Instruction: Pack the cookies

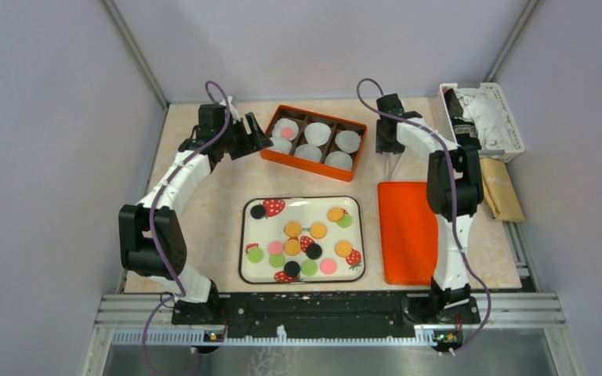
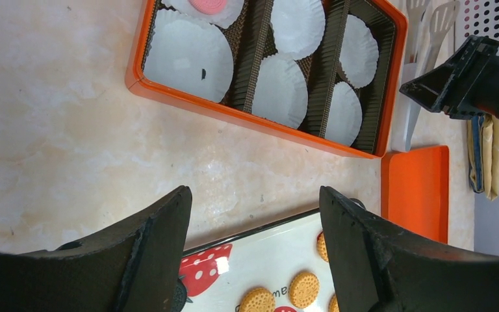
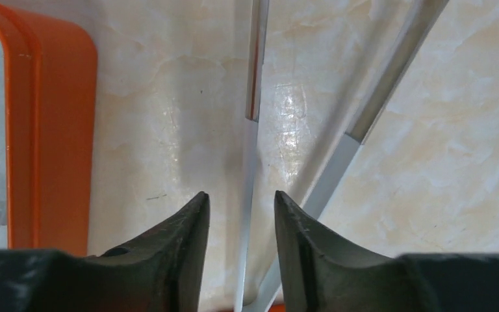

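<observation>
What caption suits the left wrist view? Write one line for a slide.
Open left gripper hovers by the left end of the orange box of paper cups.

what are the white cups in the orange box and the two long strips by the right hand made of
The cups in the orange box look like thin matte white paper, with pleated rims. The strips, one between the fingers of the right hand, look like metal: thin, straight, with a satin sheen, though glossy plastic is possible.
</observation>
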`<state>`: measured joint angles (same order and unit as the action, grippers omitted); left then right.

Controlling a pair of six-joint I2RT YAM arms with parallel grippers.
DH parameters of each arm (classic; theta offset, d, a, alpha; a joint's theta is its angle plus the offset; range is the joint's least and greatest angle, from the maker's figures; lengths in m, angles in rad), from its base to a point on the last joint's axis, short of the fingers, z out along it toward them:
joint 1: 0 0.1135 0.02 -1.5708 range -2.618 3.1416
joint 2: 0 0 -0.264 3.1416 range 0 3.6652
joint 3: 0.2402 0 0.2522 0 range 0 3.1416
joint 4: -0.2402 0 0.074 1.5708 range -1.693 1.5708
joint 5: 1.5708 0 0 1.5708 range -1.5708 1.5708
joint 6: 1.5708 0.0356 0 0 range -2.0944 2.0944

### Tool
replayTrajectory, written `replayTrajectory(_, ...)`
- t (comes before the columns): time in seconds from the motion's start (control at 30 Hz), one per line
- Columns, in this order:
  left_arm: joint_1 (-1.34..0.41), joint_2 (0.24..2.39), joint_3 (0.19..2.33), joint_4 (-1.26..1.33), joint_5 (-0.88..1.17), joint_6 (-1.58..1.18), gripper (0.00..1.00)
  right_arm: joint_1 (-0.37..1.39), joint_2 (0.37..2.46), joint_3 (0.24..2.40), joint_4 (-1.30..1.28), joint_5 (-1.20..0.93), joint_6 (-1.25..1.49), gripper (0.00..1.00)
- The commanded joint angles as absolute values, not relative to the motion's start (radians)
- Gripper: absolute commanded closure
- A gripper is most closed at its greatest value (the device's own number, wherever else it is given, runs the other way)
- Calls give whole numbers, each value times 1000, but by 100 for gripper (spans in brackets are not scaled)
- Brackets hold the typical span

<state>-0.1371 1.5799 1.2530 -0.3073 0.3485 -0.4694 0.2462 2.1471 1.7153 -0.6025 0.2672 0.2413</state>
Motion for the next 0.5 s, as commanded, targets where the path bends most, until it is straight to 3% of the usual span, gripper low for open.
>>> replayTrajectory(0.0,-133,1565,1242,-243,372,-471,22,241,2138,1745,-596,245,260,55)
replayTrajectory(0.2,-135,1561,1233,-230,365,-479,27,264,2021,1703,-538,205,261,56)
replayTrajectory(0.3,-135,1555,1234,-226,350,-487,37,316,1962,1695,-520,178,250,62)
replayTrajectory(0.4,-136,1548,1241,-232,332,-492,55,396,1948,1735,-535,186,227,88)
replayTrajectory(0.43,-137,1547,1245,-238,330,-492,65,419,1957,1756,-543,176,224,98)
replayTrajectory(0.47,-137,1542,1249,-242,326,-494,77,442,1976,1786,-555,155,221,100)
